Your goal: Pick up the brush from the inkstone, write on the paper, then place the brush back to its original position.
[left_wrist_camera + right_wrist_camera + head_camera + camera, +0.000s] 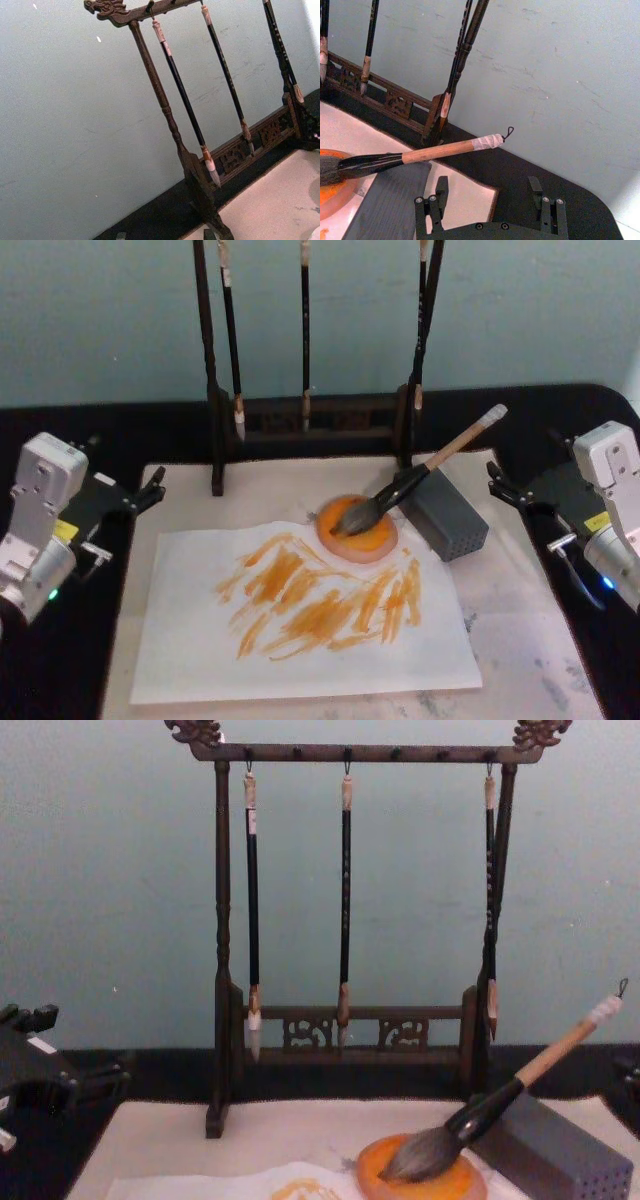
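I find the left gripper beside the left edge of the felt mat, fingers spread, empty. The paper lies flat on the mat, streaked orange. The inkstone sits at its far right corner. The brush rests with its bristles in the dish and its handle propped on the grey block. The right gripper stands to the right of the block, fingers apart, clear of the brush.

The left gripper hangs low at the left side, its fingers apart and pointing inward. The right gripper mirrors it at the right side, fingers also apart.
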Controlling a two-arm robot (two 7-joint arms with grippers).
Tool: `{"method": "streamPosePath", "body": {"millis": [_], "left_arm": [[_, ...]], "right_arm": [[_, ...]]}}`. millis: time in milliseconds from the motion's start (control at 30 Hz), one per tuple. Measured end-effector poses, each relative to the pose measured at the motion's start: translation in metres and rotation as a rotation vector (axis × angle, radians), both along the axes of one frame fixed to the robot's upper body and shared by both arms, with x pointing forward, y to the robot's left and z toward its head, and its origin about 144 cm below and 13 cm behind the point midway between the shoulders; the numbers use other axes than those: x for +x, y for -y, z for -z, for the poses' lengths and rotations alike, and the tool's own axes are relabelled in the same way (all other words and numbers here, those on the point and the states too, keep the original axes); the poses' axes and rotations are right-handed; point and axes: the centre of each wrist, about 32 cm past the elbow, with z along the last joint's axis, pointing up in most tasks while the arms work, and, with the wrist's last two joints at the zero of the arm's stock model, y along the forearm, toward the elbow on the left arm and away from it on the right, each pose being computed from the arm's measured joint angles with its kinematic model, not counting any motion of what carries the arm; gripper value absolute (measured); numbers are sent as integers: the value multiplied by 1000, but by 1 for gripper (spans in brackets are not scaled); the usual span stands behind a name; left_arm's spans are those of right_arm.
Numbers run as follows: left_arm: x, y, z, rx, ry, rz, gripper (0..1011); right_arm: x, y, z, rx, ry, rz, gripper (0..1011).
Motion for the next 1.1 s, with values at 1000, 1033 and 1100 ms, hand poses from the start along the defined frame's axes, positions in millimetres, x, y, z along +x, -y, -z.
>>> {"method": "streamPosePath", "body": {"millis": [1000, 1033, 1100], "left_arm": [[0, 0, 0, 0, 0, 0, 1001], [0, 0, 0, 0, 0, 0, 1001], [0, 0, 0, 0, 0, 0, 1001]], "right_arm": [[0, 0, 0, 0, 0, 0, 1000], [0, 0, 0, 0, 0, 0, 1000], [0, 0, 0, 0, 0, 0, 1000]]}}
